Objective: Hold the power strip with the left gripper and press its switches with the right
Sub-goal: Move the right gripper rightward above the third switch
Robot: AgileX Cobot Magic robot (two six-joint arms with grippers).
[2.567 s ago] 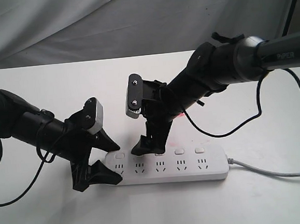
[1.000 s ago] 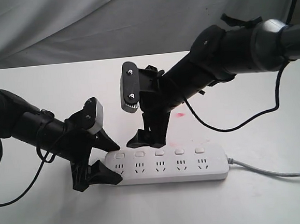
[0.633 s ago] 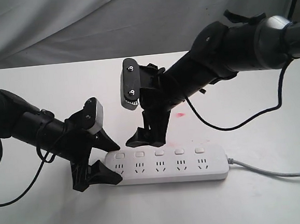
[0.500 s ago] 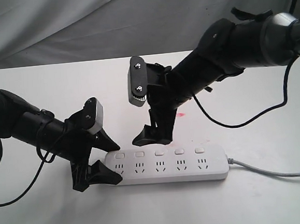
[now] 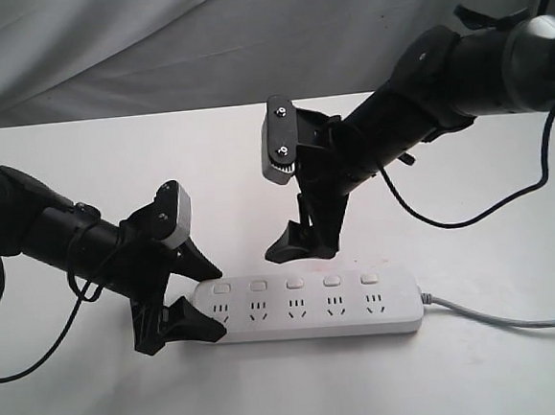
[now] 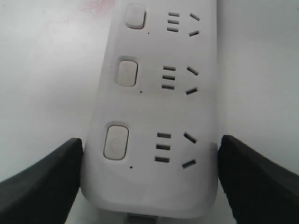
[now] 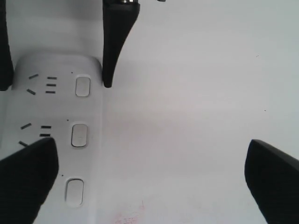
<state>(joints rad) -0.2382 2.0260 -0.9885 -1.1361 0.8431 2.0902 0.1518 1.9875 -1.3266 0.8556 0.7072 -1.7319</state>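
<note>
The white power strip [image 5: 314,306] lies flat on the white table, its grey cord [image 5: 498,317] running off to the right. My left gripper [image 5: 196,298] is shut on the strip's left end, one black finger [image 6: 44,179] against each long side. The switches [image 5: 294,284] run in a row along the far edge; three of them show in the left wrist view, the nearest [image 6: 116,141] between my fingers. My right gripper [image 5: 303,247] hangs open above the table just behind the second and third switches, touching nothing. In its own view the strip [image 7: 51,107] lies off to one side.
A grey cloth backdrop [image 5: 149,44] hangs behind the table. The right arm's black cable [image 5: 452,221] loops down in the air below the arm. A faint red smudge [image 7: 128,217] marks the table beside the strip. A dark stand leg [image 5: 534,14] shows at the far right.
My right gripper has risen and swung to the right, away from the row of switches. The left gripper and the power strip have not moved.
</note>
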